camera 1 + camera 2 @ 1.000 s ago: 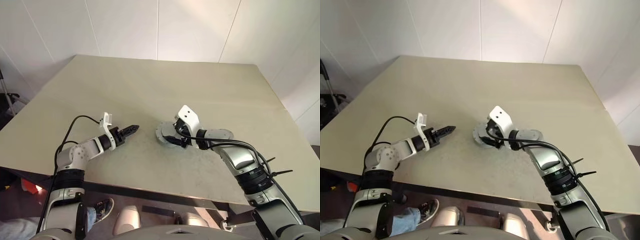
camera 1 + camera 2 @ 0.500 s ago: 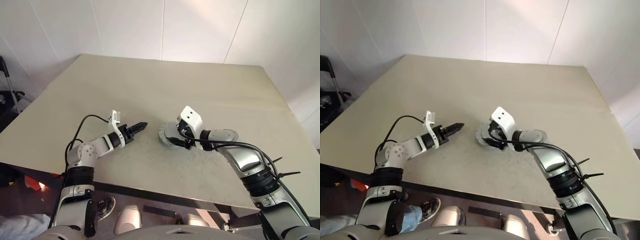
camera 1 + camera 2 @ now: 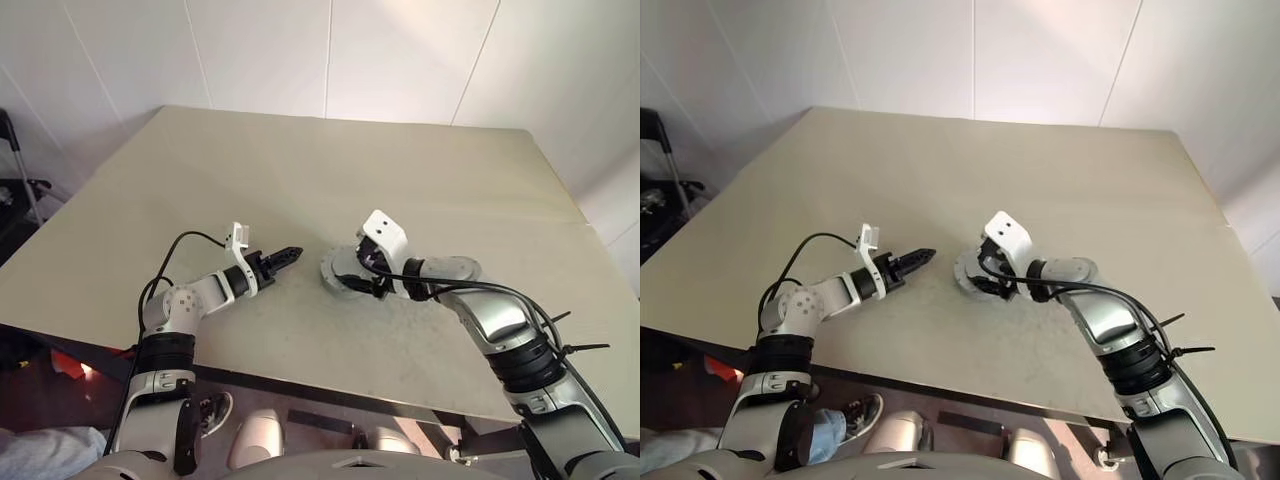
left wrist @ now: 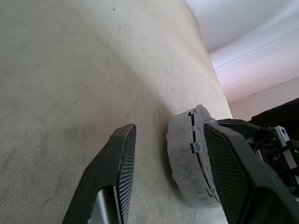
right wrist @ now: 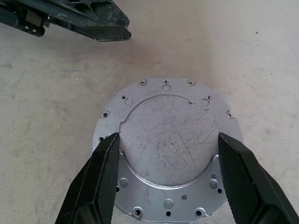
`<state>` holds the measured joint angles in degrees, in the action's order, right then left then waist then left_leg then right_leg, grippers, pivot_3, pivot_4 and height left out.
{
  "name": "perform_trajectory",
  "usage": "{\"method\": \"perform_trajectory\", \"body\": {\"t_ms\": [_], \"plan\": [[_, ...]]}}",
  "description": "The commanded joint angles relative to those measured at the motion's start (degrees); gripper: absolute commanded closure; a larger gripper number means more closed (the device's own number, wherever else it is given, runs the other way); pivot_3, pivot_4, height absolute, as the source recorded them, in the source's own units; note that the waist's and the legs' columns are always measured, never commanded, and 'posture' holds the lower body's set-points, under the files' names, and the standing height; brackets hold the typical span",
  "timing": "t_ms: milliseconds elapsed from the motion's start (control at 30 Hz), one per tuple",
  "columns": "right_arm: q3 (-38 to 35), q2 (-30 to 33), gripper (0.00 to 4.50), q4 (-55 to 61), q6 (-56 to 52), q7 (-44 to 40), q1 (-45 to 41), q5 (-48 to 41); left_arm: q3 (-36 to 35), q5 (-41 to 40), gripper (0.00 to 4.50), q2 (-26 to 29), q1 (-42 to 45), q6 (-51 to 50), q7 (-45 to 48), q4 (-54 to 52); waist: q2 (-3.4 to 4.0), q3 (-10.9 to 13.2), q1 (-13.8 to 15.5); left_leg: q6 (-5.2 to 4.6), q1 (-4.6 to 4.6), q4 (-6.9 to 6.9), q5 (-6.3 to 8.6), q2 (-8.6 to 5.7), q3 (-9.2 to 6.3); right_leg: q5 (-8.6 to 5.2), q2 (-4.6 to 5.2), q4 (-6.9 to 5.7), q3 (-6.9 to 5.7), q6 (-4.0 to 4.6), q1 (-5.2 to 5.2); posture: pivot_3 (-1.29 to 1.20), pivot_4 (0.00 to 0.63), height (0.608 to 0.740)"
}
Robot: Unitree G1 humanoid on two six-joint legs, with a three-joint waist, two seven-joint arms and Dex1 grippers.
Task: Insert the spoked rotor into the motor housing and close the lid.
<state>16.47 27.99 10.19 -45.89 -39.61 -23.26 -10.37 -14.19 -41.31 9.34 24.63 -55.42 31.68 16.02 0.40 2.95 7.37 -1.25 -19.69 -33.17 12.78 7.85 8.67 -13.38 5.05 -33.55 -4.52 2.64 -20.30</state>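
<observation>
You see right tool [image 5: 166,154] closed, fingers either side of motor housing [image 5: 168,149] on bench [image 3: 300,180]. Left tool [image 3: 290,254] half open, empty, just beside housing.

R tool [image 5: 168,179] fingers closed on grey disc w/ rim holes [image 5: 169,142] on table [image 5: 261,60]; L tool [image 5: 100,21] beyond.

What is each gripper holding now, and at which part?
Only the motor housing is held. The right gripper is closed, its fingers on either side of the closed motor housing on the table. The left gripper is open, beside it.
</observation>
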Motion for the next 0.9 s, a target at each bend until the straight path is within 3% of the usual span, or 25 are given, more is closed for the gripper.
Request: {"method": "perform_trajectory", "body": {"t_ms": [33, 433, 900], "plan": [[-0.66, -1.52, 1.34, -0.56, -4.08, 0.55, -0.88, -1.41, 0.32, -0.08, 2.06, 0.39, 1.21, 0.58, 0.42, -0.88, 0.01, 0.01, -0.31, 0.0, -0.01, 0.0, 0.0, 0.0, 0.0, 0.0, 0.0, -0.01, 0.0, 0.0, -0.02, 0.0, 0.0, 0.74], [-1.76, -5.02, 1.34, -1.08, -3.61, 1.28, -2.77, -1.51, 0.95, 0.21, 2.06, 0.83, 0.98, 1.06, 0.4, -0.89, 0.01, 0.06, -1.87, 0.11, -0.19, 0.0, -0.06, 0.03, -0.02, -0.01, -0.03, -0.17, 0.0, 0.02, -0.28, 0.0, 0.0, 0.74], [-0.12, -4.4, 1.34, 0.31, 1.35, -0.06, -2.23, -0.53, 0.94, 0.69, 2.06, 0.93, 1.36, 1.42, 0.64, -0.51, 0.02, 0.13, -2.05, 0.12, -0.38, -0.05, -0.1, 0.05, -0.02, 0.01, -0.07, -0.26, 0.02, 0.07, -0.53, 0.0, 0.0, 0.74]]}}
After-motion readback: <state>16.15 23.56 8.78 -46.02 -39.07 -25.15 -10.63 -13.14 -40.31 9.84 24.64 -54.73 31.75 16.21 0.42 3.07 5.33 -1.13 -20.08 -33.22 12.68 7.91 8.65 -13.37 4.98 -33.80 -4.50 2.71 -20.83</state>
